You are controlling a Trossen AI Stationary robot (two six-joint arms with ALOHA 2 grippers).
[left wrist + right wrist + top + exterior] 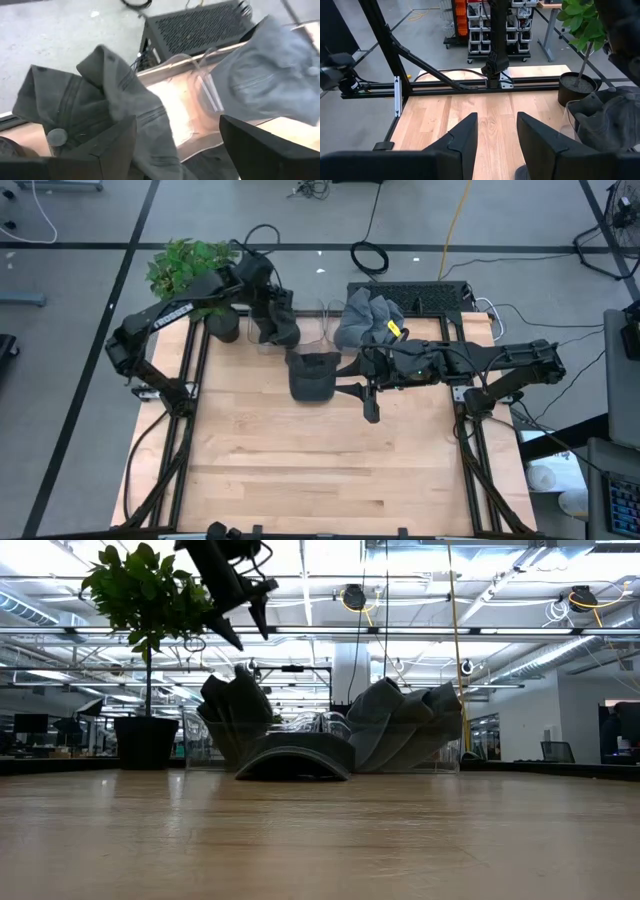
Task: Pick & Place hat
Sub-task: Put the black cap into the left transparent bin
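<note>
A dark hat (313, 375) lies by itself on the wooden table, brim down (295, 755). Behind it, dark hats (275, 325) are bunched in a clear holder (205, 90), with grey hats (368, 320) to their right. My left gripper (175, 150) hangs open above the dark bunch (95, 110) and is clear of it in the low view (252, 638). My right gripper (497, 140) hovers open just right of the lone hat (352, 378), pointing toward the table's left edge, with nothing between its fingers.
A potted plant (190, 265) stands at the far left corner, close to my left arm. A black perforated box (410, 295) sits behind the grey hats. The near half of the table (320, 470) is bare wood.
</note>
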